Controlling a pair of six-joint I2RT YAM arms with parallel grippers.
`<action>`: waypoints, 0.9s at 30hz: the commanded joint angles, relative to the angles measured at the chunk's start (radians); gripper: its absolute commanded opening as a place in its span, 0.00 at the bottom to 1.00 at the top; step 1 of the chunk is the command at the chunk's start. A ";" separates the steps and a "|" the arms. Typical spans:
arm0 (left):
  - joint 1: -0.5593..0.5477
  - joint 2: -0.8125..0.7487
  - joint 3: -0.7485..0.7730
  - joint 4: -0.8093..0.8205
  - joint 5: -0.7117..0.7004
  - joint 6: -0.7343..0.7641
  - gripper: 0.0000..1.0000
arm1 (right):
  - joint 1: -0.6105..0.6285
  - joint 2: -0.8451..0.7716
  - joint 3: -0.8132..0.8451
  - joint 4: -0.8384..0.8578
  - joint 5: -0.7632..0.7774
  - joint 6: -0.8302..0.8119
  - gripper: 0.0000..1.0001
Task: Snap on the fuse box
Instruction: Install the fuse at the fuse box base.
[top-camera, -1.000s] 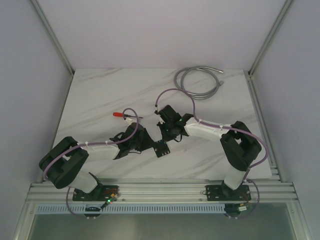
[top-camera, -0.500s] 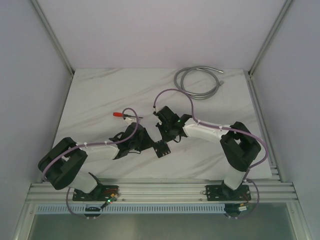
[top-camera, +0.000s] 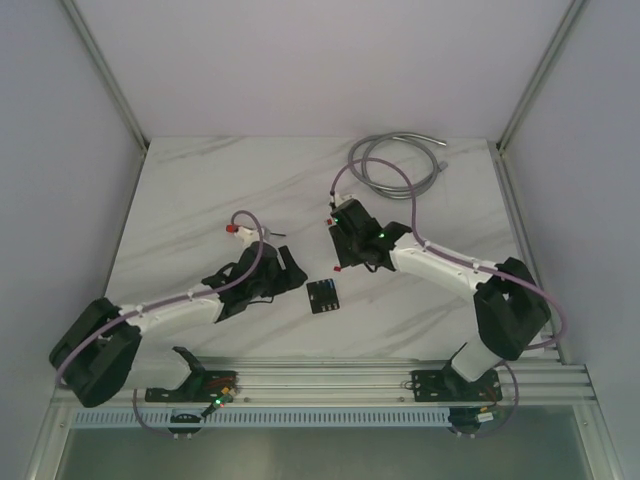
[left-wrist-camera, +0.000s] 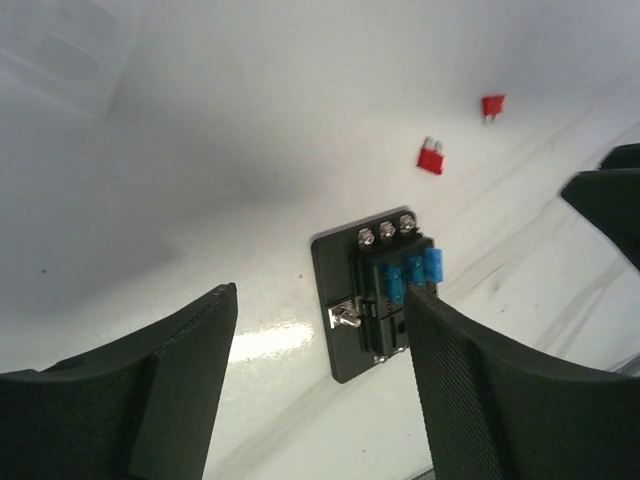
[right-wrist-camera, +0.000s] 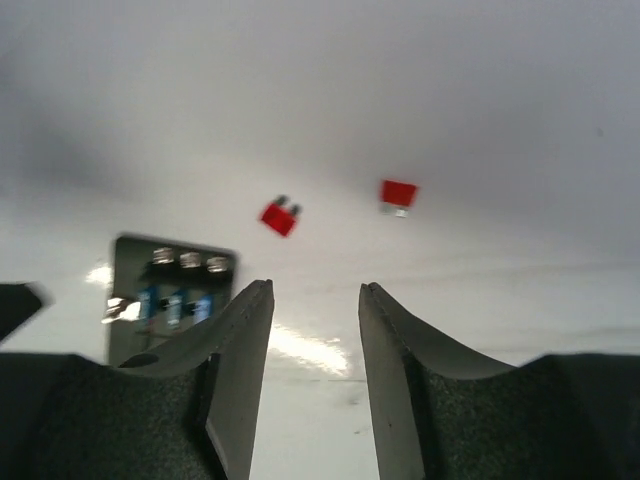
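Locate the fuse box (top-camera: 322, 296) flat on the worktop (top-camera: 200, 190), between both arms and gripped by neither; face up, probably for pressing from above. Note the left fingers (left-wrist-camera: 180, 380) spread wide and empty, drawing back from the box after letting go. Note the right fingers (right-wrist-camera: 235, 380) at a narrow gap, empty, near two loose red fuses (right-wrist-camera: 279, 216). Expect hard black moulded plastic, square, with blue fuses (left-wrist-camera: 405, 272) and three bright screws (left-wrist-camera: 386, 230). Guard against sliding on the glossy marbled surface.
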 joint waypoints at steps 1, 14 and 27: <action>0.009 -0.094 -0.012 -0.048 -0.086 0.038 0.81 | -0.041 0.011 -0.078 0.045 0.092 0.001 0.48; 0.018 -0.222 -0.079 -0.056 -0.135 0.053 0.97 | -0.129 0.171 -0.039 0.180 0.031 -0.065 0.49; 0.023 -0.310 -0.086 -0.087 -0.167 0.042 1.00 | -0.166 0.258 0.019 0.184 -0.063 -0.116 0.48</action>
